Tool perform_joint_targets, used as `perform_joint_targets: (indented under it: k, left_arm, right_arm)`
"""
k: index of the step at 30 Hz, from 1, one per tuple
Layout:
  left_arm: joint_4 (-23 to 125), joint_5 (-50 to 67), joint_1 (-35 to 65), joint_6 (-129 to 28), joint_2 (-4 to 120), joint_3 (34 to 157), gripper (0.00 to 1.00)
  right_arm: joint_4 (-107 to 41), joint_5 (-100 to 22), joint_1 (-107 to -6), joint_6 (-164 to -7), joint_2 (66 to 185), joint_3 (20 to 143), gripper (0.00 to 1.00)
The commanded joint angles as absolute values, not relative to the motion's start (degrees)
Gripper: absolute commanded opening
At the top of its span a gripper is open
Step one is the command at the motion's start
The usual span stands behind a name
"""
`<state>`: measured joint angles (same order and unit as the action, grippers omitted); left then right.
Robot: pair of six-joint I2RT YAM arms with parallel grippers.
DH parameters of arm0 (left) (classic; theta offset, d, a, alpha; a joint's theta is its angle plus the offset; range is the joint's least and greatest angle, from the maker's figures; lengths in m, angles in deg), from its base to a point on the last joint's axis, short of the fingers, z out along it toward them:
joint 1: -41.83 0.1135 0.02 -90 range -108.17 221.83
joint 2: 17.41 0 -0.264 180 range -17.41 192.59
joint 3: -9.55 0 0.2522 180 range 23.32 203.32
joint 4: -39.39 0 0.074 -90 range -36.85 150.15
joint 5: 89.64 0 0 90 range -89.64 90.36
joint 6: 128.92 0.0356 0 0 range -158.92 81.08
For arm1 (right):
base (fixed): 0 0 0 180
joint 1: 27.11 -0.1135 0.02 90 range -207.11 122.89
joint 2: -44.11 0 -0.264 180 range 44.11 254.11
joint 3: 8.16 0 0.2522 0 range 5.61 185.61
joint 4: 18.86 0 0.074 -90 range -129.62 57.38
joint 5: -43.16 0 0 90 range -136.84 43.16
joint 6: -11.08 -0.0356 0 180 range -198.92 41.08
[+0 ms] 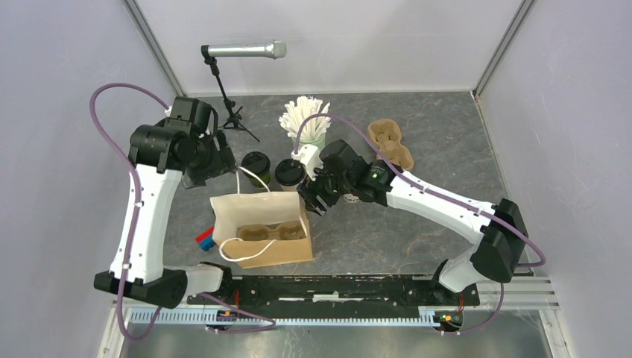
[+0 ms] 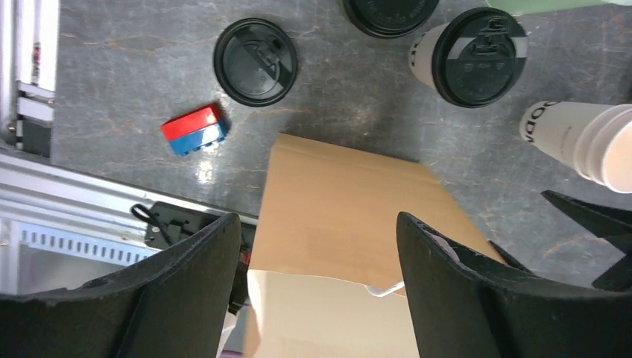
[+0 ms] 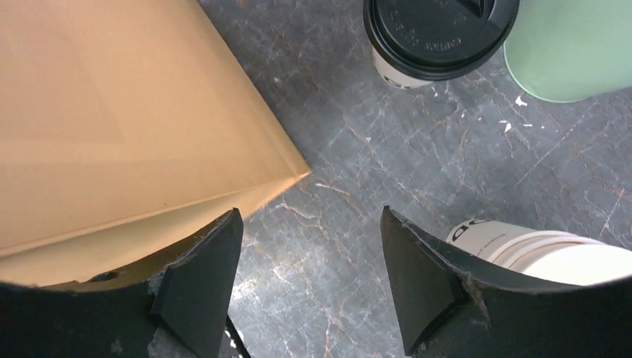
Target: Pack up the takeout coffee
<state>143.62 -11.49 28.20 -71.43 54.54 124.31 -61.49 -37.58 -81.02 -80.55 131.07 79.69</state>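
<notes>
Standing unpacked just above the open brown paper bag (image 1: 276, 253), centre frame: olive-green paper cup with black lid (image 1: 256, 165) and white printed paper cup with black lid (image 1: 289, 173). Moulded pulp tray (image 1: 272, 233) inside the bag has both sockets empty, so both cups seem left to load. Left gripper (image 2: 317, 224) and right gripper (image 3: 311, 216): fingers spread, holding nothing. Surface: dark grey veined tabletop (image 1: 373, 231), enclosed by pale plain walls (image 1: 320, 45).

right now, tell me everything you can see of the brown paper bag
The brown paper bag stands upright and open-topped on the dark marbled table, between the two arms. A white cord handle loops off each long rim. Inside sits a tan pulp two-cup carrier, both wells empty. A red-and-blue block lies near its left end, apart.
</notes>
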Motion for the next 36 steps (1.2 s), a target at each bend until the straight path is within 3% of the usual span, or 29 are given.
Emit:
perform_joint_targets:
  k: [1, 9, 16, 28, 36]
  left_arm:
    - [142.17, -2.61, 31.04, -70.81, 57.60, 128.85, 0.83]
    - [142.52, 0.62, 31.81, -70.54, 60.63, 131.74, 0.79]
    - [142.83, -4.73, 32.40, -70.31, 57.68, 127.83, 0.79]
    - [141.98, -7.27, 32.86, -71.71, 53.93, 126.78, 0.80]
    - [142.13, -6.64, 32.90, -71.50, 54.16, 126.94, 0.80]
  right_arm:
    - [-66.17, -40.58, -80.67, -77.69, 129.61, 84.26, 0.76]
    - [-59.71, -40.60, -74.41, -75.89, 132.94, 86.41, 0.75]
    - [-63.18, -38.04, -74.22, -77.51, 146.61, 102.56, 0.75]
    - [-61.55, -41.46, -76.73, -77.87, 157.85, 113.13, 0.82]
    - [-61.65, -45.12, -77.04, -75.74, 160.92, 112.42, 0.82]
